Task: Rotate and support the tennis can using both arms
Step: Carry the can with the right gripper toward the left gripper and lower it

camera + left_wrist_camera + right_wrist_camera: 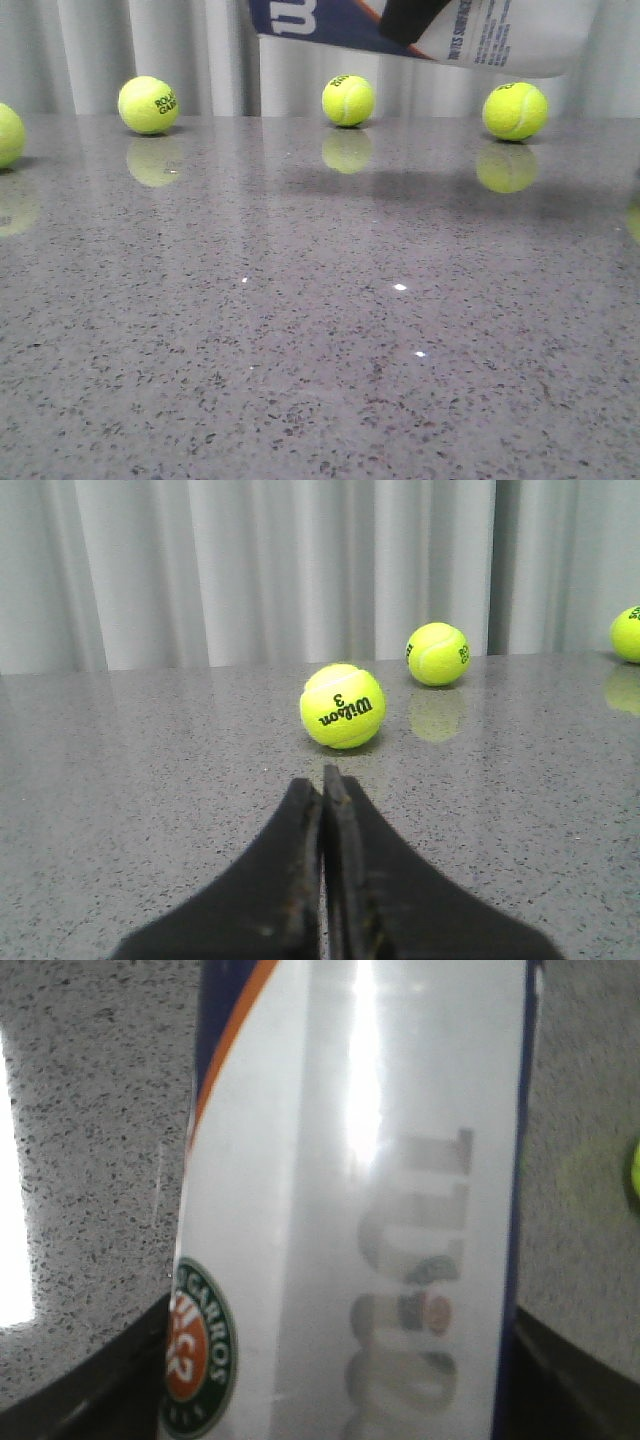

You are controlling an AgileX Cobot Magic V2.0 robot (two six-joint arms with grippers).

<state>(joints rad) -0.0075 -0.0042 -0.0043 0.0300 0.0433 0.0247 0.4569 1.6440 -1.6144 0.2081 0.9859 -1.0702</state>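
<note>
Right, jaws first.
L gripper [322, 780]: fingers pressed together w/ only a thin seam between the tips, nothing in them; low over the table [150, 780], pointing at the Wilson 3 ball [342, 706].
R gripper [330, 1400]: spread wide, a dark finger [90, 1390] on each side of the tennis can [360, 1210], both touching its wall; it has hold of the can. In front view only a black bit of this gripper [412, 20] shows, lying across the can at the top edge.
Can position: in the air above the far part of the table, roughly horizontal, slightly tilted, cut off by the top of the front view [440, 35]; its shadow falls on the tabletop below.
Around L gripper: Wilson 3 ball just ahead of the tips, not touching; second ball [437, 654] farther back nr the curtain [250, 570]; third ball [628, 634] at the edge of view.
Under the can: middle ball [348, 100] and right ball [515, 110] sit well below it, apart from it; left ball [148, 104] and another at the far left edge [8, 135] are off to the side.
Can look: white label w/ navy panel, part of white logo, orange stripe, small dark print; wrist view shows round green/orange badge [200, 1350] and glare down the clear wall.
Table: grey speckled, glossy, mirrors the balls.
</note>
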